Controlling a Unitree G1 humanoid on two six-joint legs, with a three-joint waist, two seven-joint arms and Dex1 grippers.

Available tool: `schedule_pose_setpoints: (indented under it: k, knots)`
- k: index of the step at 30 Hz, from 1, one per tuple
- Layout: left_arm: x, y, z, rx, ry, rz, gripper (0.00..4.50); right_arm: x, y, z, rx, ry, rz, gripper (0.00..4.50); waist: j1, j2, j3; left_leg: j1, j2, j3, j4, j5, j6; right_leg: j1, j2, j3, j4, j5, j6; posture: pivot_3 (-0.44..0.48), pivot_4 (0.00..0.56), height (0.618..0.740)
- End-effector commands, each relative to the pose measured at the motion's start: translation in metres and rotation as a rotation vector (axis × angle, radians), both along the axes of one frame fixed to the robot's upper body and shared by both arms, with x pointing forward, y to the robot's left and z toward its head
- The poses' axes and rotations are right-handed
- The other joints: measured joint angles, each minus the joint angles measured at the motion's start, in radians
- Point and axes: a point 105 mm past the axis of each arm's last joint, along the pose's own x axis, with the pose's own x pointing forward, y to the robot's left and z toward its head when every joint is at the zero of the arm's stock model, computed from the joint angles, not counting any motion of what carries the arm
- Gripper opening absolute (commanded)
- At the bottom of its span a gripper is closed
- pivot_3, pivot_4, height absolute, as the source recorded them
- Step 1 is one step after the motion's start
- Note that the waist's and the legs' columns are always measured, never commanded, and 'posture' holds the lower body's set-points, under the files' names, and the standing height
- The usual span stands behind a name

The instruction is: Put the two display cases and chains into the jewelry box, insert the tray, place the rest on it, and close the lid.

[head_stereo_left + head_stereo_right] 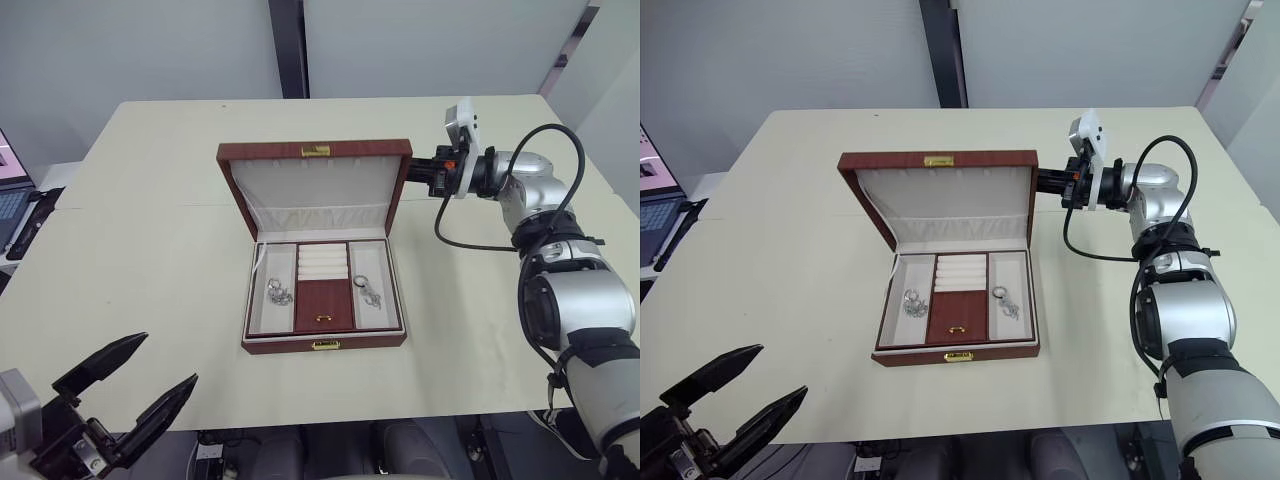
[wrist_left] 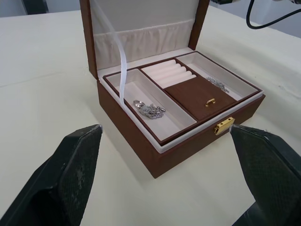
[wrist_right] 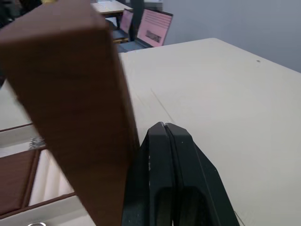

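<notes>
Reddish-brown jewelry box [image 1: 324,345] sits mid-table, lid [image 1: 316,190] raised, tray [image 1: 322,290] seated inside, chains [image 1: 279,292] in both side compartments. Right gripper [image 1: 413,169], fingers together, touches lid's 3 o'clock edge. Left gripper [image 1: 125,385] spread wide at 7 o'clock.

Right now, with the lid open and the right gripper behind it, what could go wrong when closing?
1. The right gripper, fingers shut, sits at the lid side edge; a push there may slip off or turn the jewelry box.
2. The white ribbon hangs down to the box's left rim and could get pinched.
3. The chains lie loose and may shift if the lid drops.
</notes>
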Motion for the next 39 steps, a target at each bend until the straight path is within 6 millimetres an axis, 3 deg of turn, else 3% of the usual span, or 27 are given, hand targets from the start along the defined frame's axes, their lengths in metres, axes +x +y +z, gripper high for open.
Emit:
schedule_pose_setpoints:
  k: [1, 9, 12, 16, 22, 29, 39]
  knots:
    - [-0.002, -0.005, 0.007, 0.009, -0.019, 0.014, 4.50, -0.016, 0.004, 0.015, -0.007, -0.031, 0.131, 0.02, 0.001, 0.000, 0.000, 0.000, 0.000, 0.000, 0.000, 0.000, 0.000, 0.000, 0.000, 0.000, 0.000, 0.000, 0.000, 0.000, 0.150, 0.740]
    - [0.003, -0.005, 0.004, -0.015, 0.019, 0.039, 4.50, -0.014, -0.001, 0.013, -0.010, -0.036, 0.088, 0.02, 0.001, 0.000, 0.000, 0.000, 0.000, -0.001, 0.000, 0.000, 0.000, 0.000, 0.000, 0.000, 0.000, 0.000, 0.000, 0.000, 0.150, 0.740]
    - [0.017, 0.005, 0.003, 0.014, 0.051, 0.047, 4.50, -0.010, -0.009, 0.013, 0.023, -0.059, 0.016, 0.02, 0.001, 0.001, 0.001, 0.000, 0.000, -0.001, 0.000, 0.000, 0.000, 0.000, 0.000, 0.000, 0.000, 0.000, 0.000, 0.000, 0.150, 0.740]
    - [0.040, 0.021, 0.006, 0.029, 0.047, 0.099, 4.50, -0.014, -0.027, 0.003, 0.008, -0.047, -0.038, 0.78, 0.007, 0.001, 0.000, 0.000, -0.001, -0.001, 0.000, 0.000, 0.000, 0.000, 0.000, -0.001, 0.000, 0.000, 0.000, 0.000, 0.150, 0.740]
    - [0.080, 0.050, -0.001, 0.029, 0.059, 0.175, 4.50, -0.030, -0.079, -0.023, -0.054, -0.038, -0.211, 2.45, 0.019, 0.001, 0.001, -0.001, -0.002, -0.002, 0.000, 0.000, 0.000, 0.001, -0.001, -0.002, -0.001, 0.000, 0.000, 0.000, 0.150, 0.740]
    - [0.112, 0.076, -0.013, 0.043, 0.080, 0.223, 4.50, -0.058, -0.134, -0.051, -0.104, 0.002, -0.428, 4.47, 0.012, 0.001, 0.001, 0.000, -0.001, 0.000, 0.000, 0.000, 0.000, 0.000, 0.000, -0.002, 0.001, 0.000, 0.000, 0.000, 0.150, 0.740]
    - [0.126, 0.101, -0.010, 0.142, 0.121, 0.180, 4.50, -0.097, -0.180, -0.090, -0.183, 0.084, -0.611, 4.47, 0.013, 0.001, 0.001, 0.000, 0.000, 0.000, 0.000, 0.000, 0.000, 0.000, 0.000, -0.002, 0.001, 0.000, 0.000, 0.000, 0.150, 0.740]
